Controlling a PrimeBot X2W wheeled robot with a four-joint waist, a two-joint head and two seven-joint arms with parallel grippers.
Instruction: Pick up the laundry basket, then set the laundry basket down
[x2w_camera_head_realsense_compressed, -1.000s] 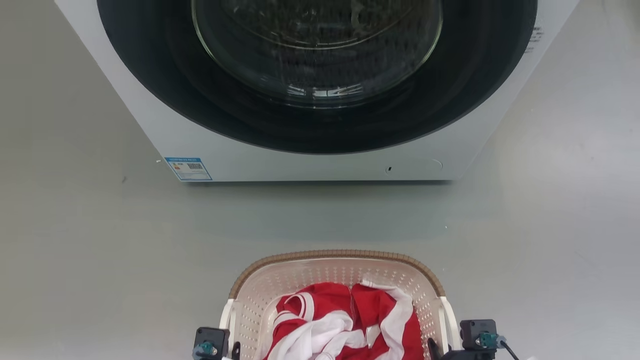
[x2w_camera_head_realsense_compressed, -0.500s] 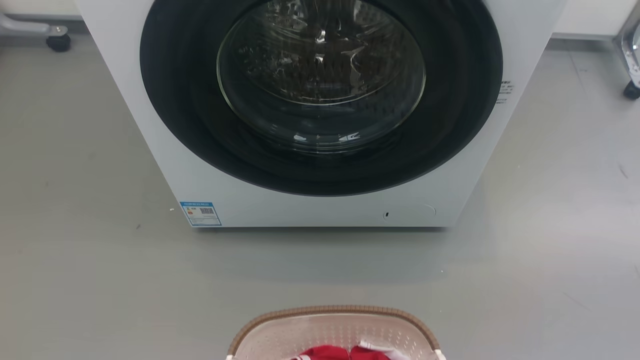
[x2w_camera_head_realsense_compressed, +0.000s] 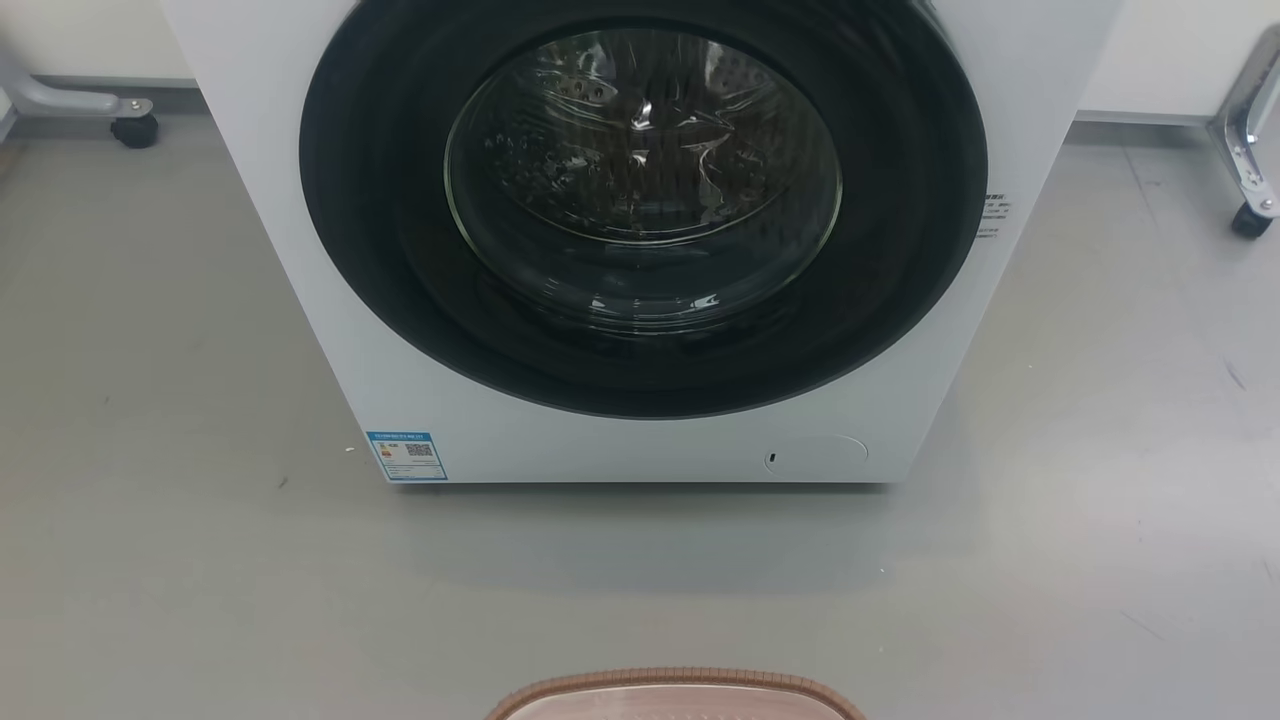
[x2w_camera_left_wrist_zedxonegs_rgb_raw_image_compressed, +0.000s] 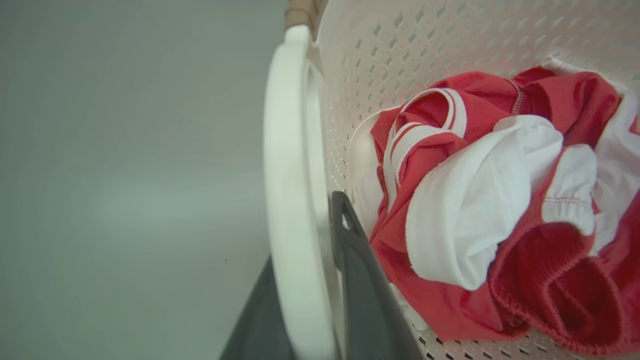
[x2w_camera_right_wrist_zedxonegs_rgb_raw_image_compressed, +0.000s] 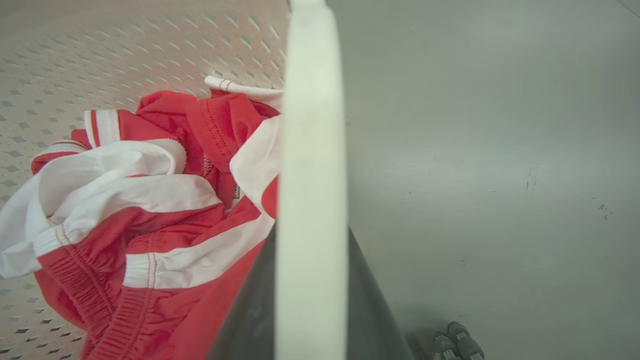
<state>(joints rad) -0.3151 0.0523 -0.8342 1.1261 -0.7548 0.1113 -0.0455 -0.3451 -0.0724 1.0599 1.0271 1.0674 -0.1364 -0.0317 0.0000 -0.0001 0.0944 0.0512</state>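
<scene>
The laundry basket (x2w_camera_head_realsense_compressed: 680, 682) shows as a brown woven-look rim at the head view's bottom edge, in front of the washing machine. In the left wrist view my left gripper (x2w_camera_left_wrist_zedxonegs_rgb_raw_image_compressed: 305, 235) is shut on the basket's white side handle (x2w_camera_left_wrist_zedxonegs_rgb_raw_image_compressed: 285, 125), one dark finger on each side of it. My right gripper (x2w_camera_right_wrist_zedxonegs_rgb_raw_image_compressed: 310, 230) is shut the same way on the other white handle (x2w_camera_right_wrist_zedxonegs_rgb_raw_image_compressed: 312, 100). The perforated cream wall (x2w_camera_left_wrist_zedxonegs_rgb_raw_image_compressed: 400, 40) encloses a crumpled red and white garment (x2w_camera_left_wrist_zedxonegs_rgb_raw_image_compressed: 475, 200), which also lies against the wall (x2w_camera_right_wrist_zedxonegs_rgb_raw_image_compressed: 100, 45) in the right wrist view.
A white front-loading washing machine (x2w_camera_head_realsense_compressed: 640, 220) with its round dark door shut stands on the grey floor straight ahead. A metal leg on a caster (x2w_camera_head_realsense_compressed: 130, 130) shows at the far left and another (x2w_camera_head_realsense_compressed: 1250, 215) at the far right. Bare floor separates basket and machine.
The whole head picture has shifted down, so the camera has moved: the washing machine sits lower and looks smaller. The basket has slid to the bottom edge and both grippers have left that view.
</scene>
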